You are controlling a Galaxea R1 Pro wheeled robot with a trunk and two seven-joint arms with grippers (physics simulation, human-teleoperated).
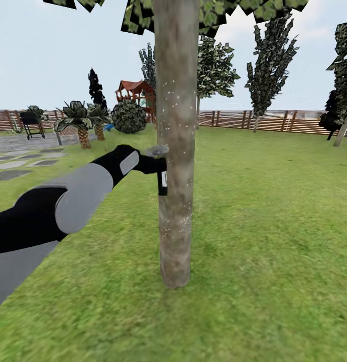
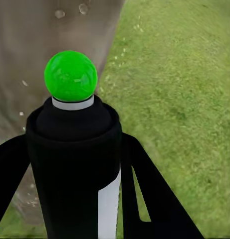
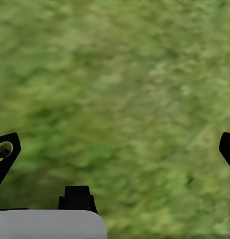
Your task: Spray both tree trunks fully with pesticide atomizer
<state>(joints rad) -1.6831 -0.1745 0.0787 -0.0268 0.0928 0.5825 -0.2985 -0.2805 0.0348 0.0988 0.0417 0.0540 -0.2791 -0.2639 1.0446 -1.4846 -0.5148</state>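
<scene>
A thick mottled grey-brown tree trunk [image 1: 176, 151] stands right in front of me on the lawn, dotted with pale specks. My left gripper [image 1: 161, 170] reaches to its left side, shut on the pesticide atomizer [image 1: 162, 184], a small black bottle with a white mark. In the left wrist view the atomizer [image 2: 75, 169] has a bright green ball on top and sits between the two dark fingers [image 2: 144, 194], close to the trunk [image 2: 40, 45]. My right gripper [image 3: 115, 149] is open over bare grass. Which far tree is the second one, I cannot tell.
A brown slat fence [image 1: 273, 120] closes the lawn at the back, with trees [image 1: 267, 65] along it. To the back left are a wooden playset [image 1: 137, 93], a round bush [image 1: 128, 116], palm-like plants [image 1: 80, 120], a grill [image 1: 31, 123] and grey stepping stones [image 1: 12, 163].
</scene>
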